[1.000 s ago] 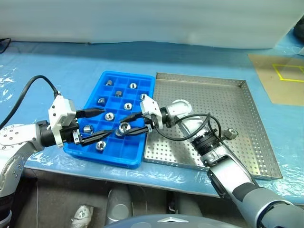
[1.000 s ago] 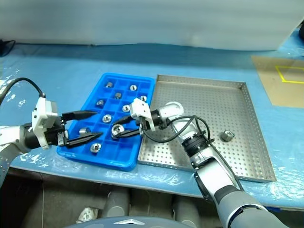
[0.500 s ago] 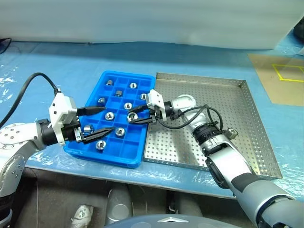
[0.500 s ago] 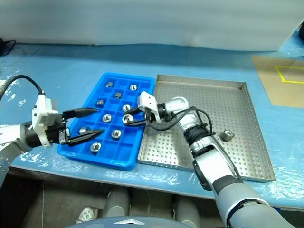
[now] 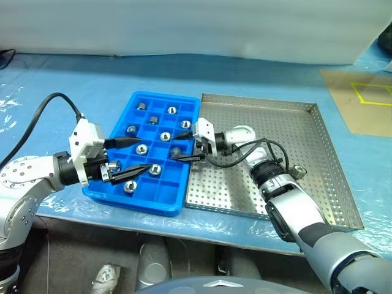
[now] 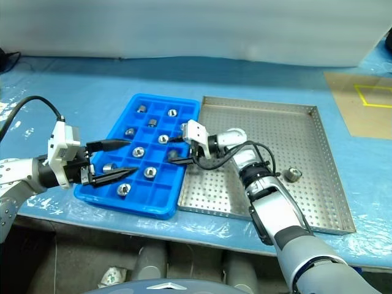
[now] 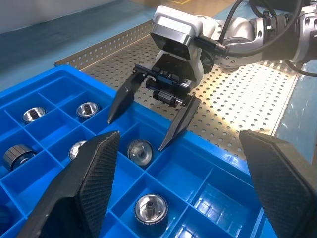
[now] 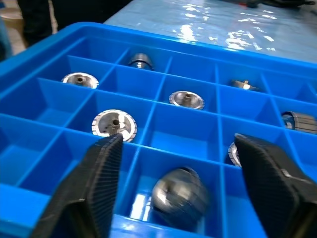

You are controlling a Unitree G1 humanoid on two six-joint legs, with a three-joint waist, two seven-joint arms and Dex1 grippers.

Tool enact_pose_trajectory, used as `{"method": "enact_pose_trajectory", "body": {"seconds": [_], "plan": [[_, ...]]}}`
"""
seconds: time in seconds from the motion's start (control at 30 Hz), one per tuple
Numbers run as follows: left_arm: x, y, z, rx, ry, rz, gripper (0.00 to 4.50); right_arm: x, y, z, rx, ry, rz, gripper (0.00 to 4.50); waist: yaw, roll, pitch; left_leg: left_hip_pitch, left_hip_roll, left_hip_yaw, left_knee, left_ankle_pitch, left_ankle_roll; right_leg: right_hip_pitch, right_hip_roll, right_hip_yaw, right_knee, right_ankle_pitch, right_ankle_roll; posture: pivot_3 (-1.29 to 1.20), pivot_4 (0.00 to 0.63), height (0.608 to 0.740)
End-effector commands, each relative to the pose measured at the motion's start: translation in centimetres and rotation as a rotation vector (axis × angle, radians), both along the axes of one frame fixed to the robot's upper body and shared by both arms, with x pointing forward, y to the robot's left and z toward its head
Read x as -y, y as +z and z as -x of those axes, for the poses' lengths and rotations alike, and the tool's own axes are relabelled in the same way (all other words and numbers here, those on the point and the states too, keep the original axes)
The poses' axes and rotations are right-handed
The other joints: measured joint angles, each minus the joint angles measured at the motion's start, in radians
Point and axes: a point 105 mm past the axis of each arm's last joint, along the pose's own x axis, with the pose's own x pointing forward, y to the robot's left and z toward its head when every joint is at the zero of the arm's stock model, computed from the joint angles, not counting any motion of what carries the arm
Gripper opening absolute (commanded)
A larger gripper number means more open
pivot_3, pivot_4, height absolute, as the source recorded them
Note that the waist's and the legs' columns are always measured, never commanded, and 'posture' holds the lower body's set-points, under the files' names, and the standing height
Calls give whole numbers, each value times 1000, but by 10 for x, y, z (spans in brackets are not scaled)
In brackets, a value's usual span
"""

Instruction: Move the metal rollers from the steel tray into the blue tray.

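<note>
The blue tray (image 5: 131, 197) lies left of the steel tray (image 5: 294, 131), and several metal rollers sit in its compartments. My right gripper (image 5: 174, 152) reaches in from the steel tray side and stands open over the blue tray's right column. A blurred roller (image 8: 179, 198) lies loose in the compartment below it, between the fingers (image 8: 99, 183). One roller (image 5: 299, 172) rests on the steel tray near its right rim. My left gripper (image 5: 142, 153) hovers open over the blue tray's left part, holding nothing. The left wrist view shows the right gripper (image 7: 137, 134) just above that roller (image 7: 140, 150).
The table is covered in crinkled blue plastic film. A brown sheet with a yellow square (image 5: 367, 101) lies at the far right. The table's front edge (image 5: 184, 223) runs close below both trays. A black cable (image 5: 43, 113) loops from my left wrist.
My right gripper carried a roller back to the blue tray's right column, then opened. The roller now lies in a compartment instead of in the grip. The left gripper stayed put.
</note>
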Motion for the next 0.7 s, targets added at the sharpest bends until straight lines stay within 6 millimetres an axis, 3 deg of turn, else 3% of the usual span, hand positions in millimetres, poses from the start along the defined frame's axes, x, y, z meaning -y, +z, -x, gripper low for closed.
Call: {"method": "enact_pose_trajectory", "body": {"seconds": [0.03,0.2,0.33,0.47,0.7], "plan": [[2,7,2,28,-25,-6,4094,3,3,-1,47,4,17,4225,0,0,0,0,0,0,0,0,0,0,0,0,0,0,0,294,150,740],[7,7,-2,29,-54,1,4094,11,20,-7,62,-31,-41,4225,1,0,0,0,0,0,1,0,0,0,0,0,0,0,0,251,150,740],[18,6,-10,28,-108,18,4094,32,39,-17,84,-111,-81,4225,1,0,0,-1,0,0,1,0,0,0,0,0,0,0,0,202,150,740],[36,1,-22,20,-198,38,4094,71,45,-27,97,-238,-66,4225,-3,0,0,0,0,0,1,2,-3,0,0,0,0,0,0,125,150,740],[72,-11,-44,0,-358,69,4094,139,28,-22,73,-461,-9,4225,-29,0,0,0,-2,1,2,2,-3,1,0,2,-1,0,0,-53,150,740]]}}
